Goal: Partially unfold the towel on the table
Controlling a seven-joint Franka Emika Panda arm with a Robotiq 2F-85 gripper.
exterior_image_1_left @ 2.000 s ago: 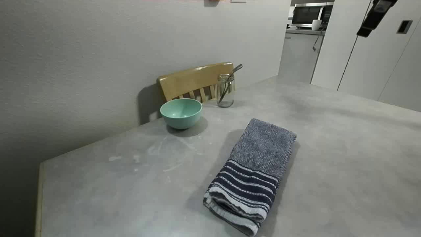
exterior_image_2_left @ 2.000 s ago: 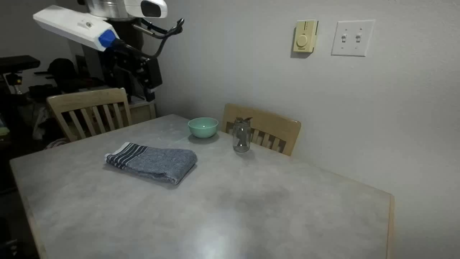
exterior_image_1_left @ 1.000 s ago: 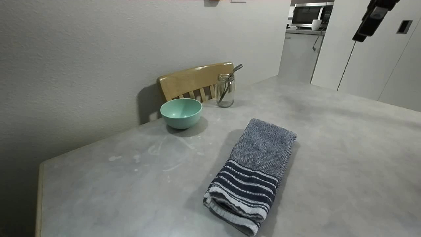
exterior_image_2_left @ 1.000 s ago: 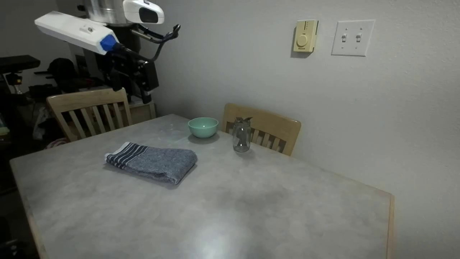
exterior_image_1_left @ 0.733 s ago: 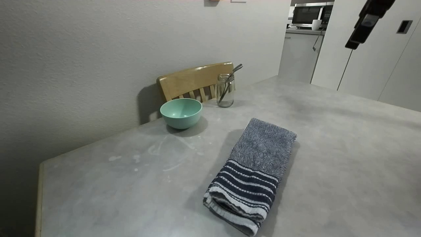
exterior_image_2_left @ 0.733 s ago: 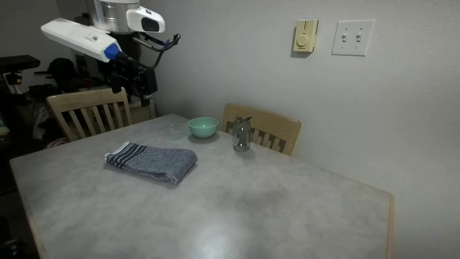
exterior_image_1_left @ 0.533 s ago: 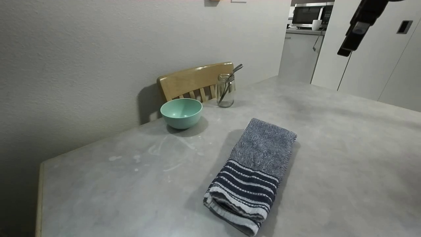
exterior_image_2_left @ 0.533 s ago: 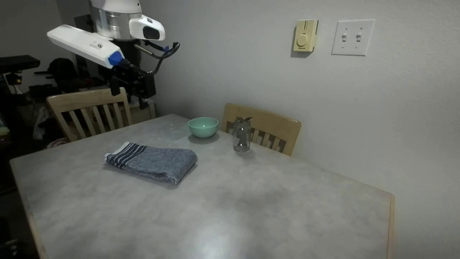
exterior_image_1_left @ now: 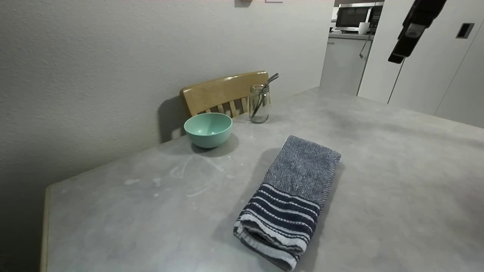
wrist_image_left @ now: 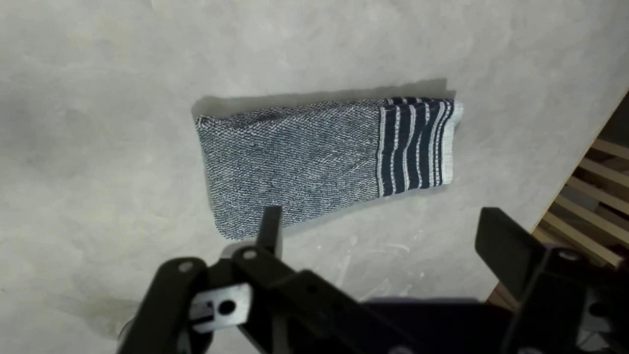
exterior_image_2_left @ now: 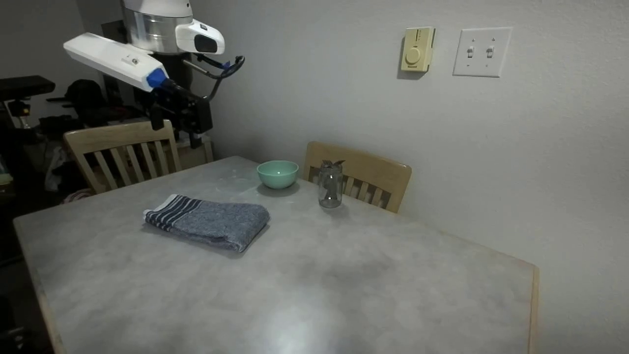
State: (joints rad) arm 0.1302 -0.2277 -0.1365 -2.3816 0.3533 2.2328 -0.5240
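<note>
The grey-blue towel lies folded in a long flat bundle on the table (exterior_image_1_left: 132,219), in both exterior views (exterior_image_1_left: 302,170) (exterior_image_2_left: 221,221) and in the wrist view (wrist_image_left: 295,157). Its navy and white striped end (wrist_image_left: 415,145) shows loose layered edges in an exterior view. My gripper (wrist_image_left: 382,215) is open, with its fingers wide apart and nothing between them. It hangs well above the table and touches nothing. In an exterior view my gripper (exterior_image_2_left: 177,133) is above and behind the towel's striped end. In an exterior view only a dark finger (exterior_image_1_left: 406,43) shows at the top right.
A teal bowl (exterior_image_1_left: 208,130) and a glass jar (exterior_image_1_left: 259,107) with cutlery stand near the wall side of the table, beyond the towel. Wooden chairs (exterior_image_2_left: 361,167) (exterior_image_2_left: 123,142) stand at the table's edges. The wall (exterior_image_2_left: 319,73) rises close behind the bowl and jar.
My gripper has come down a little over the last two seconds and has nearly stopped in the last half second. It stays open. The towel, bowl and jar have not moved.
</note>
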